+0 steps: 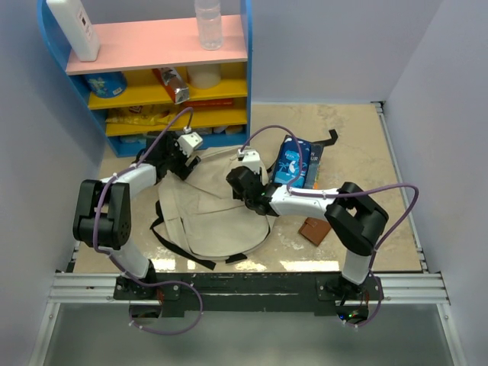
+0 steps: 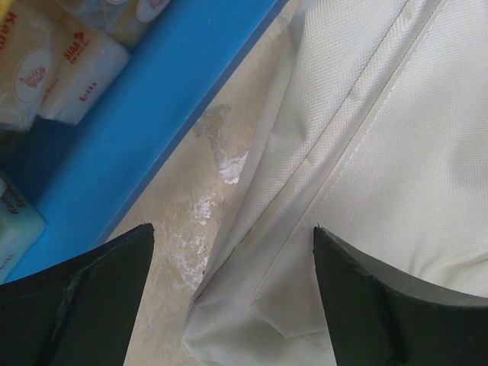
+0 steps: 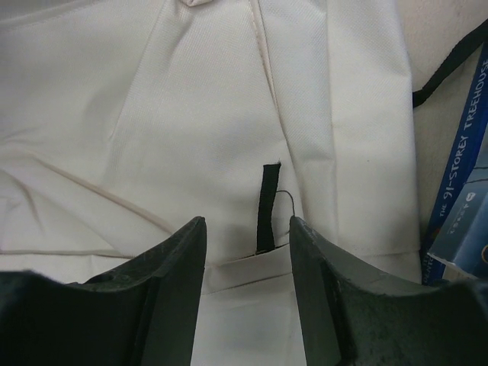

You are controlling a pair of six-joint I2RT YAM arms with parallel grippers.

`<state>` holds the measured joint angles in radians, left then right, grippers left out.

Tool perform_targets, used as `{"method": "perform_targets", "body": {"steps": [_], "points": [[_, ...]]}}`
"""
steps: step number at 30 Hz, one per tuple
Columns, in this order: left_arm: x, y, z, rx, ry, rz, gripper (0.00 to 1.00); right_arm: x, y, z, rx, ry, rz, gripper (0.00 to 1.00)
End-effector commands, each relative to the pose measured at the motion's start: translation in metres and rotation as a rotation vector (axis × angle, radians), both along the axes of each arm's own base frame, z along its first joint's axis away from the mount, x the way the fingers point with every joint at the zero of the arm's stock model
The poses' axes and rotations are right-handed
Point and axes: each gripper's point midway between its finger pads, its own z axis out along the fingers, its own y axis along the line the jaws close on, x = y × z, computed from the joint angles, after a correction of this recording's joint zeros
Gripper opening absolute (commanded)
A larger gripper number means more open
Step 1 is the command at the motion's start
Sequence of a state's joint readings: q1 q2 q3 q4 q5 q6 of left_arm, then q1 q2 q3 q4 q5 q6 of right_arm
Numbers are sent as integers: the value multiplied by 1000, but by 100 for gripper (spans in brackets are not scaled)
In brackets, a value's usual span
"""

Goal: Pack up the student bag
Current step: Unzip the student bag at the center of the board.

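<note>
The student bag, beige canvas with black straps, lies flat in the middle of the table. My left gripper hangs at its far left corner. In the left wrist view that gripper is open wide, and the bag's corner lies loose between the fingers. My right gripper sits at the bag's far right edge. The right wrist view shows that gripper part open at a fold of bag fabric, where a short black tab comes out.
A blue book lies just right of the bag, its spine also in the right wrist view. A brown item rests near the right arm. A blue shelf unit with packets stands at the back left, its base close to my left gripper.
</note>
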<state>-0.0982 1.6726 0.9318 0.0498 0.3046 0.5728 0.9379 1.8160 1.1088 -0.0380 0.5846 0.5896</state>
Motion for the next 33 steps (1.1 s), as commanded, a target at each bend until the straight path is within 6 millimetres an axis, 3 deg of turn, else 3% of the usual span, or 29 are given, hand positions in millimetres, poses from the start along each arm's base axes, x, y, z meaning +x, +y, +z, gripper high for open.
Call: {"method": "perform_targets", "body": {"steps": [1, 11, 15, 23, 29, 32, 33], "points": [[21, 3, 15, 12, -81, 0, 89, 10, -6, 23, -1, -67, -35, 51], [13, 14, 3, 39, -60, 17, 85, 20, -11, 4, -28, -46, -39, 46], [7, 19, -5, 54, -46, 23, 85, 25, -4, 2, 1, -47, -19, 41], [-2, 26, -13, 74, -24, 33, 84, 24, 7, -4, 33, -27, 7, 22], [-18, 33, -24, 98, 10, 37, 67, 25, 7, 0, 32, -33, 9, 6], [-31, 38, -32, 110, 48, 35, 53, 27, 10, 6, 41, -45, 19, 1], [-38, 40, -34, 114, 60, 32, 44, 28, 12, 10, 48, -50, 24, 0]]}}
